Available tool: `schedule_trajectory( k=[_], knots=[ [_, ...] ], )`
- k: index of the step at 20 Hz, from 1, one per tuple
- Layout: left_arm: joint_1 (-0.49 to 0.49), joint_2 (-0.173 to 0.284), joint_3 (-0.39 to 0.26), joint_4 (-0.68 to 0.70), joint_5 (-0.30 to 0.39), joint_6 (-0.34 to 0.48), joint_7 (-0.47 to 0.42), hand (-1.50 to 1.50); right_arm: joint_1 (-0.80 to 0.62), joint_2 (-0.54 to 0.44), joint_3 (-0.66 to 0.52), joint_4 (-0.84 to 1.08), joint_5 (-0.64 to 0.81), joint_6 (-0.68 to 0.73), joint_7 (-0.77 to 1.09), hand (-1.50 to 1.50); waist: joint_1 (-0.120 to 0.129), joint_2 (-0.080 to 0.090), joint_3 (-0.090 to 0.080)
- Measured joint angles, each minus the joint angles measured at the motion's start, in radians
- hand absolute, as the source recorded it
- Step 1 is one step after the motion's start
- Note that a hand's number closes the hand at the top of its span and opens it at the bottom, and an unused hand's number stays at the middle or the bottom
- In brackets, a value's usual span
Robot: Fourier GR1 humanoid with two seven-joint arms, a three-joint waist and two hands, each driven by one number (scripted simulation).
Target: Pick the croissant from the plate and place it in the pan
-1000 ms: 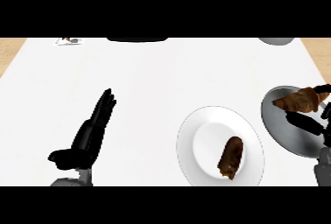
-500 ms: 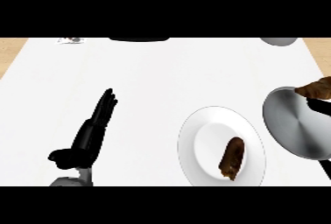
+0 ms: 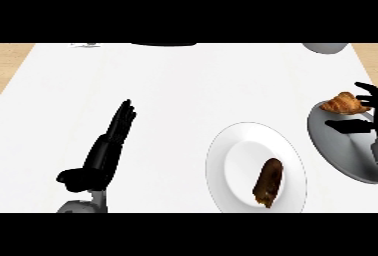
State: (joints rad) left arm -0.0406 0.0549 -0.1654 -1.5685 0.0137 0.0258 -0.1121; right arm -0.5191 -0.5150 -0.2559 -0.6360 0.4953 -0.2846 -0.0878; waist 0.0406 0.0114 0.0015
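Fingers [image 3: 365, 95] of the right hand [image 3: 367, 102] show at the right edge, spread open at the croissant's right end, letting it go. Most of that hand is cut off by the edge, so how far the thumb opens cannot be told. Croissant sits at the upper rim of the grey pan [image 3: 341, 147], over or just on the rim; whether it touches the metal cannot be told. Black fingers of the right hand reach over the pan below it. Probably carried here so it can be let go inside the pan; the place step looks near done but not finished.

Pan holds nothing else that shows. White plate [image 3: 230, 150] lies just left of the pan, nearly touching it, and carries 1 dark brown elongated pastry [image 3: 269, 182] in its lower right part, not the croissant. White counter [image 3: 184, 85] bears both.

Left hand [image 3: 107, 145] rests well apart on the left, fingers straight and together pointing up the view, holding nothing.

Risk as judged: released at the rim, the croissant could tip outward instead of into the pan.
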Motion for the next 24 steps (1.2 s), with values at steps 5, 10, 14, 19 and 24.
schedule_trajectory(
  k=[5,10,14,19,24],
  knots=[
    [-0.012,-0.001,0.007,0.007,-0.004,0.003,0.007,0.0,-0.078,0.014,-0.087,0.113,-0.081,-0.02,-0.169,-1.5,-0.009,0.0,0.001],
    [-0.03,-0.006,0.017,0.002,-0.006,0.013,0.034,0.0,-0.092,0.007,-0.187,0.132,-0.192,-0.005,-0.291,-1.5,-0.023,-0.005,0.001],
    [-0.026,-0.007,0.024,0.005,-0.007,0.017,0.033,0.0,-0.04,-0.027,-0.259,0.116,-0.296,0.109,-0.342,-1.5,-0.037,-0.009,0.0],
    [0.02,-0.003,0.023,-0.029,-0.01,0.018,0.032,0.0,0.061,-0.086,-0.325,0.08,-0.417,0.332,-0.377,-1.5,-0.047,-0.014,-0.001],
    [0.034,0.006,0.03,-0.045,-0.004,0.005,0.033,0.0,0.202,-0.106,-0.341,0.013,-0.493,0.533,-0.449,-1.5,-0.051,-0.015,-0.002]
  ],
)
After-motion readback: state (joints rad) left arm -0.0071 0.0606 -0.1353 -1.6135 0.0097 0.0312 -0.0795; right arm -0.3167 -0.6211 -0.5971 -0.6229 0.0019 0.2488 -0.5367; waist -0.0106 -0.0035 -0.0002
